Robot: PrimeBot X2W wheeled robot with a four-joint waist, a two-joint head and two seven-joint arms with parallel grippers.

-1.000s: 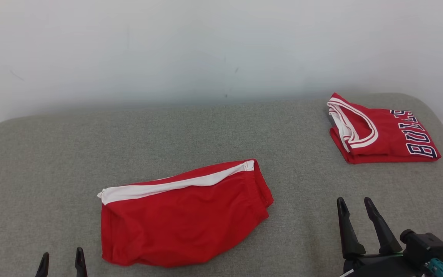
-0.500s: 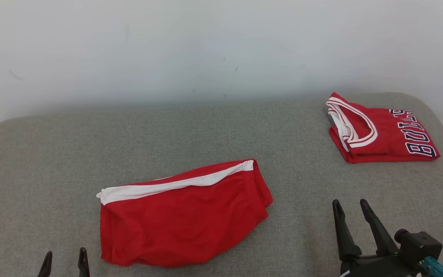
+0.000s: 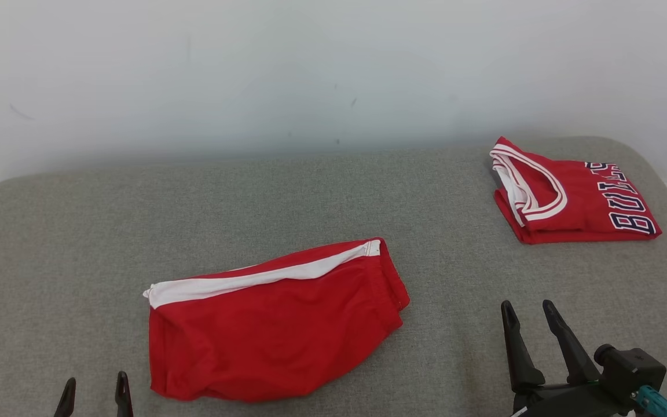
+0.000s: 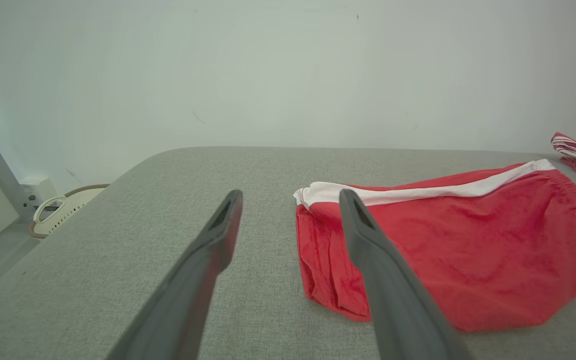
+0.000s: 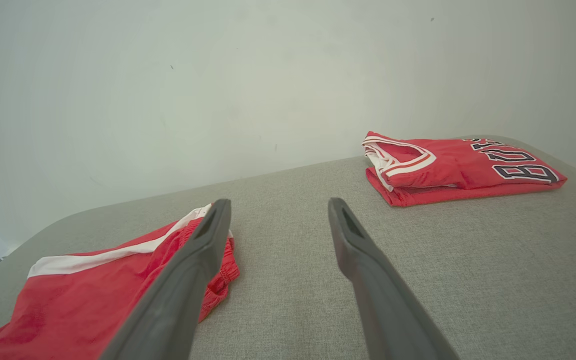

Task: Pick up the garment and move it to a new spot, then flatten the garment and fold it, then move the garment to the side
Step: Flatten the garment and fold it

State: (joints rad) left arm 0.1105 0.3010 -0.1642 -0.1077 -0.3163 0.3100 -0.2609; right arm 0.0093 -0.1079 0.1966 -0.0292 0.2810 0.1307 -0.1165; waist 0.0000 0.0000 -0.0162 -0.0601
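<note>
The garment, a pair of red shorts (image 3: 270, 330) with a white side stripe, lies folded and slightly rumpled on the grey padded surface (image 3: 252, 197), near its front centre. My left gripper (image 3: 95, 381) is open at the bottom left, just left of the shorts' near corner and apart from them. In the left wrist view the shorts (image 4: 468, 250) lie behind the right finger of the open left gripper (image 4: 290, 194). My right gripper (image 3: 527, 304) stands open at the lower right, clear of the shorts. Its wrist view shows the right gripper (image 5: 279, 201) empty, with the shorts (image 5: 93, 295) at the lower left.
A folded red jersey (image 3: 571, 200) with white trim and dark lettering lies at the far right back of the surface, and the jersey (image 5: 458, 167) is ahead and to the right of my right gripper. A white wall (image 3: 310, 69) rises behind. A pale round object (image 4: 63, 210) sits beyond the left edge.
The head view has drifted slightly, and my right gripper has edged a little left and down. Both garments lie as before and both grippers stay open.
</note>
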